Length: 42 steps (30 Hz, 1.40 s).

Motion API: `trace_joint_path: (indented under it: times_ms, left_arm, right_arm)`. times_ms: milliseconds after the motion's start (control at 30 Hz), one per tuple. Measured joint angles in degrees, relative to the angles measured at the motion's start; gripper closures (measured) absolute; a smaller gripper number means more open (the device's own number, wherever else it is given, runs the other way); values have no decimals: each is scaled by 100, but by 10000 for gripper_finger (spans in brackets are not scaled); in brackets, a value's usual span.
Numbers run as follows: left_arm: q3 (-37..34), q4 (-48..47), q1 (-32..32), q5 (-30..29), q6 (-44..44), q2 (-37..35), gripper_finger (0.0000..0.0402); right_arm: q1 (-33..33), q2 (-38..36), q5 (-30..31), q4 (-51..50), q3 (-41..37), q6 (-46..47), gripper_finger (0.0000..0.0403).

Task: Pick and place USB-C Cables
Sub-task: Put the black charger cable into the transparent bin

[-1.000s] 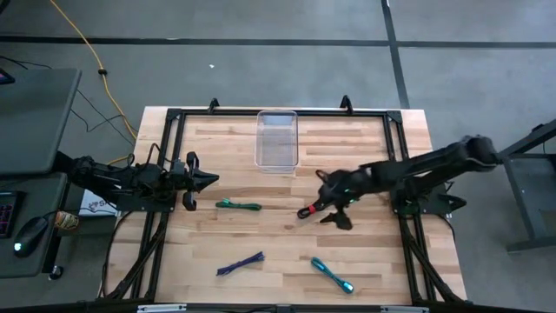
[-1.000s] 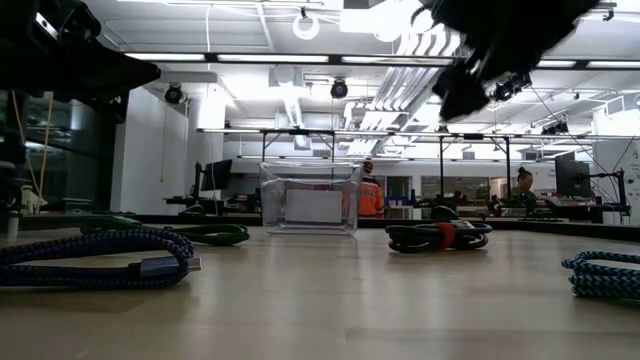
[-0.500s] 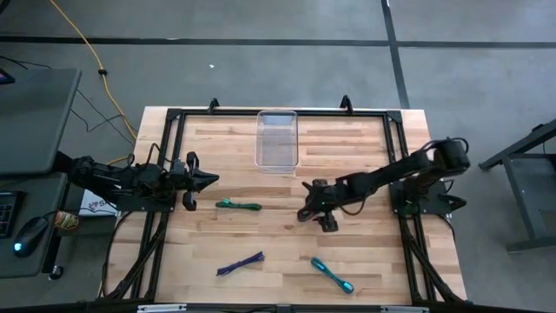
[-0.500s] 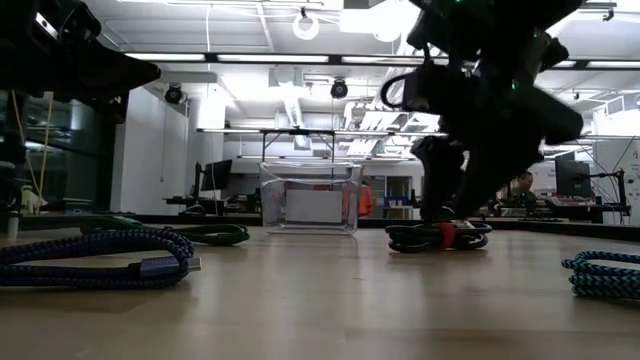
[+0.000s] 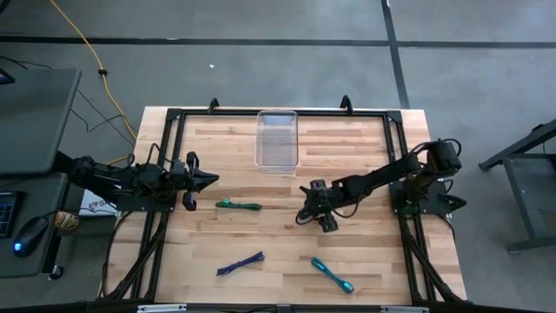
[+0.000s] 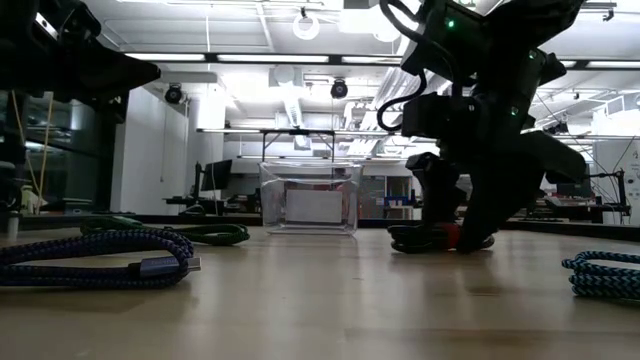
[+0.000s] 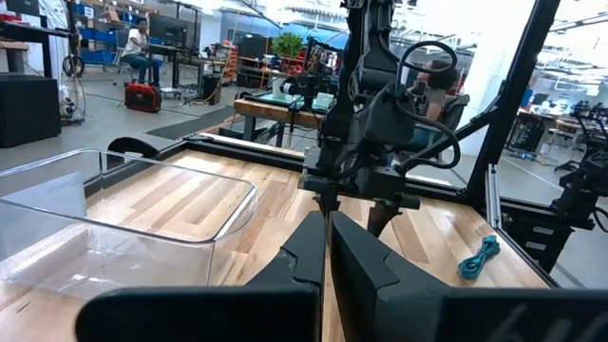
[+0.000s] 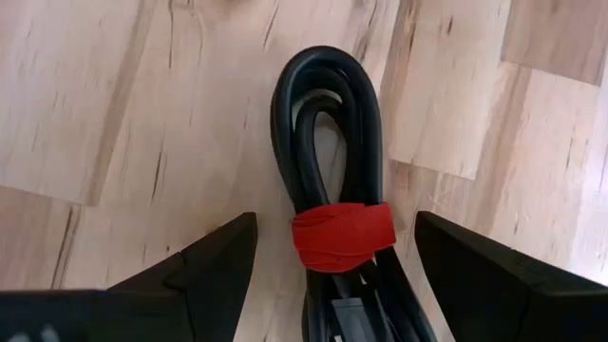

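Red-and-black cable bundle, lying on desk centre-right, is being straddled by right gripper, fingers wide open, nothing gripped. Left gripper is being parked at 9 o'clock, fingers shut, empty.

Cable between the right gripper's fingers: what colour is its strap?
Red strap on black cable; right wrist view.

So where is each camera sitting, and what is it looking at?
High view: above, looking straight down on the table, both arms showing.
Low view: at tabletop height, facing the clear bin; the right arm shows.
Left wrist view: on the left arm, past its shut left gripper toward the right arm.
Right wrist view: on the right arm, open right gripper astride the red-and-black cable.
High and low views both show the purple cable.
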Motion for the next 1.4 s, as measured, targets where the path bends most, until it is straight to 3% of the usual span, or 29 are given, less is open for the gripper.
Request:
trace_joint_path:
  times_ms: [267,433,667,833,933,1033,1267,1400]
  left_arm:
    - [0,1,1,-1,0,-1,401]
    - [2,1,2,-1,0,0,401]
    - [2,0,2,-2,0,-2,401]
    - [2,0,2,0,0,0,401]
    - [2,1,2,-1,1,-1,401]
    - [0,0,0,0,0,0,401]
    - [2,2,1,0,1,-2,401]
    - [0,0,2,-1,0,-2,401]
  right_arm:
    - [3,1,0,-16,-7,-122,151]
    - [9,4,-66,-43,-13,-135,212]
    - [-16,-85,4,-265,-13,-136,340]
    - [-37,-539,24,-1070,-49,157,358]
    - [-28,-1048,71,-1446,-290,460,362]
    - [32,-1803,68,-1714,-1032,1177,362]
    - [647,-4239,257,-1126,-2519,3741,362]
    - [859,-5124,848,-605,-2719,4287,363]
